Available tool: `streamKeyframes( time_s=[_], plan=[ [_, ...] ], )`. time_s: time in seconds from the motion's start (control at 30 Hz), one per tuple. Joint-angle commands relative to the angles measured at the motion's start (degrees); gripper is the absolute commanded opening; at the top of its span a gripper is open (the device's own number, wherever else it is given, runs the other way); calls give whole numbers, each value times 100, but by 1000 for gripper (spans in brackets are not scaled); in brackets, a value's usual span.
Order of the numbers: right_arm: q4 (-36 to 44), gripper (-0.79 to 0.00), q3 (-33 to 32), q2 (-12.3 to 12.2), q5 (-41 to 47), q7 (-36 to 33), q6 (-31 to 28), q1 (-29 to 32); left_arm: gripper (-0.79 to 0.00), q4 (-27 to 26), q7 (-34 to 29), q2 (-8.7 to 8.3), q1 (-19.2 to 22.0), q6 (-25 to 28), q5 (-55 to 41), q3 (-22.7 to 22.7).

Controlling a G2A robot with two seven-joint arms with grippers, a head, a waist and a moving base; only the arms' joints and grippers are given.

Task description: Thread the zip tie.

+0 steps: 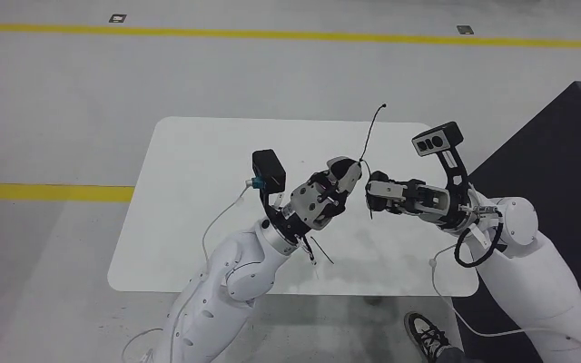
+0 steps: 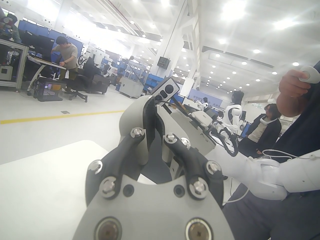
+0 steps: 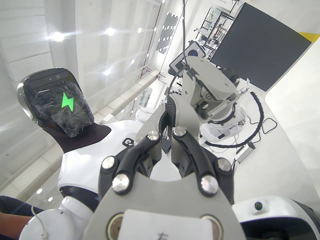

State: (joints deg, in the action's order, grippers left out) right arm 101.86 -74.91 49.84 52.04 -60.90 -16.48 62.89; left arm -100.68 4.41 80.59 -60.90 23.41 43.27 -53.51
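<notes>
A thin black zip tie (image 1: pixel 372 134) is held up over the white table (image 1: pixel 200 181), between the two grippers. My left gripper (image 1: pixel 356 166) is shut on it, and the long strand (image 3: pixel 183 21) rises from its fingertips. A short curved stretch (image 3: pixel 175 78) bends from there into my right gripper (image 3: pixel 170 99), which is also shut on the tie. In the top view the right gripper (image 1: pixel 370 192) faces the left one, almost touching, with the tie's lower end (image 1: pixel 370 209) hanging just below. The left gripper (image 2: pixel 152 101) has its pads pressed together.
Both grippers hover above the table's right half. A thin black strand (image 1: pixel 320 250) lies on the table beside the left arm. A dark panel (image 1: pixel 545 145) stands past the table's right edge. The table's left side is bare.
</notes>
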Motion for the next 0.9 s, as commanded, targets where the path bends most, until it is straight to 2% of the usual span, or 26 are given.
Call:
streamKeyframes(
  time_s=[0.0, 0.43, 0.7, 0.87],
  plan=[
    [0, -785, 0, 0, 0, 0, 0, 0, -785, 8, -25, 5, -3, -4, 19, -4],
    [0, -785, 0, 0, 0, 0, 0, 0, -776, -35, -26, 39, -63, 13, 147, -28],
    [0, -785, 0, 0, 0, 0, 0, 0, -705, -35, -82, 47, -154, 74, 113, -58],
    [0, -785, 0, 0, 0, 0, 0, 0, -699, -92, -106, 57, -154, 77, 118, -84]
  ],
)
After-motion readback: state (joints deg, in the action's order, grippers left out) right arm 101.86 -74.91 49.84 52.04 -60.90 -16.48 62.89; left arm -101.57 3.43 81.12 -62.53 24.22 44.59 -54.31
